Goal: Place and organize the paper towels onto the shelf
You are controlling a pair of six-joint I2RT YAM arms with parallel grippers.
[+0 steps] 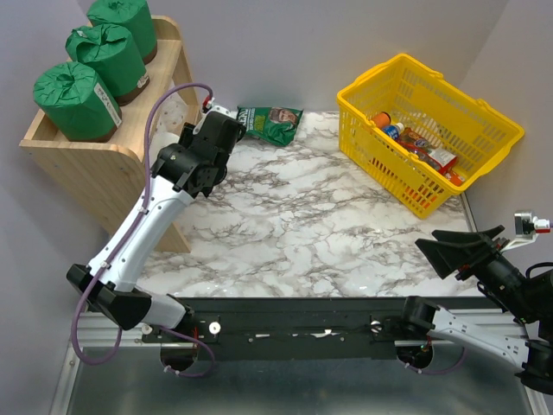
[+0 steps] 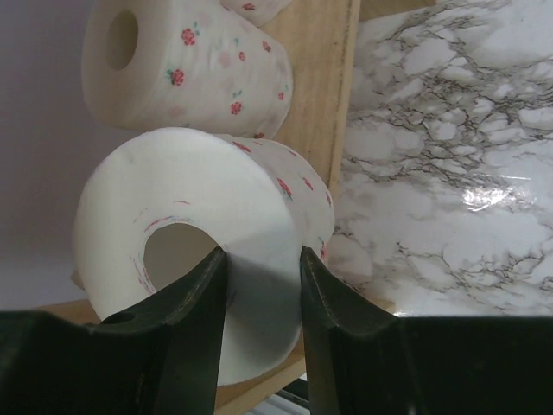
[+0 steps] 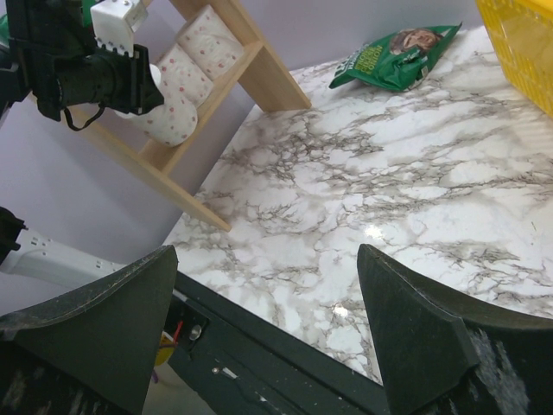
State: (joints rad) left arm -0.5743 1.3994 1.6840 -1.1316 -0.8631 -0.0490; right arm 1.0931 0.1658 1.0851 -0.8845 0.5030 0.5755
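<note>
Three green-wrapped paper towels (image 1: pixel 76 99) stand in a row in the top tray of the wooden shelf (image 1: pixel 104 173). On the lower tier lie white rolls with a small red flower print (image 2: pixel 199 69). My left gripper (image 2: pixel 263 259) reaches into that tier and is shut on the wall of the nearest white roll (image 2: pixel 207 199). One finger sits inside its hollow core and the other against its outside. The roll rests on the shelf board. In the right wrist view the same rolls (image 3: pixel 186 65) show beside the left wrist. My right gripper (image 1: pixel 458 246) hangs open over the table's near right edge, holding nothing.
A yellow basket (image 1: pixel 350 97) with bottles and packets stands at the back right. A flat green snack bag (image 1: pixel 270 123) lies at the back of the marble table, close to the shelf. The black base rail (image 1: pixel 302 328) runs along the near edge.
</note>
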